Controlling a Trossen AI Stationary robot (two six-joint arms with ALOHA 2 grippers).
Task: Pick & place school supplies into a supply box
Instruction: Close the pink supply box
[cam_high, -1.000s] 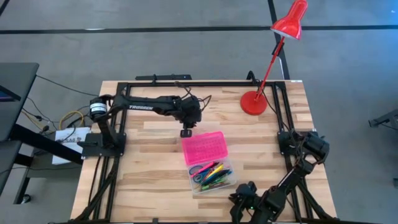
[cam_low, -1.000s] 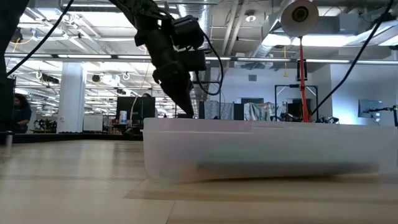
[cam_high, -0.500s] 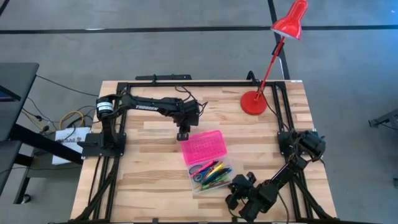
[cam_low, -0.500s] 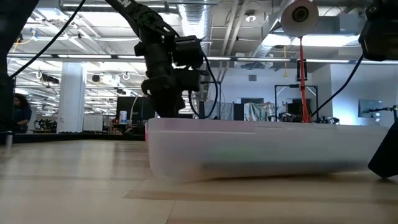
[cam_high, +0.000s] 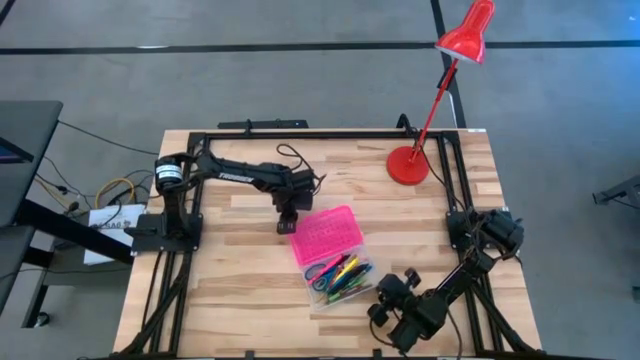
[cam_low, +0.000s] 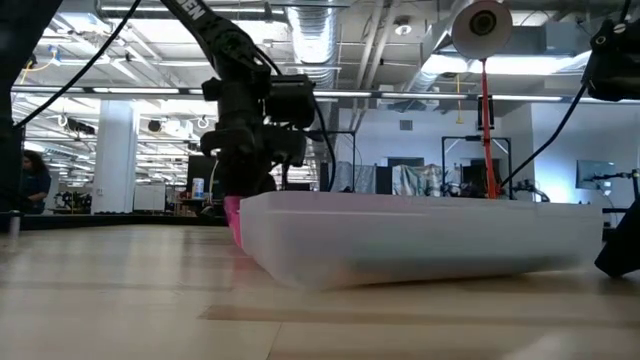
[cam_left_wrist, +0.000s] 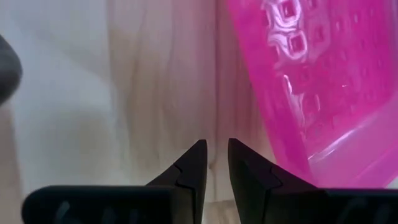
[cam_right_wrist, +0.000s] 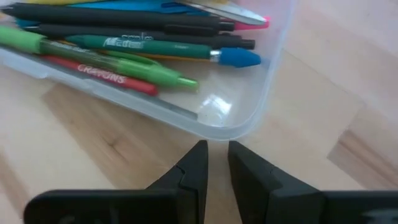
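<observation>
Table (cam_high: 240, 290): wooden top, carrying the case, a lamp and both arms.
Pencil case (cam_high: 334, 258): lies open near the middle of the table, toward the front edge; the pink lid (cam_high: 327, 234) is folded back toward the far edge and the clear base (cam_right_wrist: 249, 106) sits on the front side.
Supplies: pens and markers (cam_high: 342, 277) lie inside the clear base; a green pen (cam_right_wrist: 124, 62), a black pen (cam_right_wrist: 118, 26) and a red crayon (cam_right_wrist: 106, 76) are visible in the right wrist view.
Left gripper (cam_high: 286, 224): down at the table just beside the lid's left edge; fingers nearly together, a thin gap between them, holding nothing.
Right gripper (cam_high: 385, 293): near the table's front edge, just beside the base's corner; fingers nearly together, holding nothing.
Lamp (cam_high: 408, 165): red, standing at the far right corner.
</observation>
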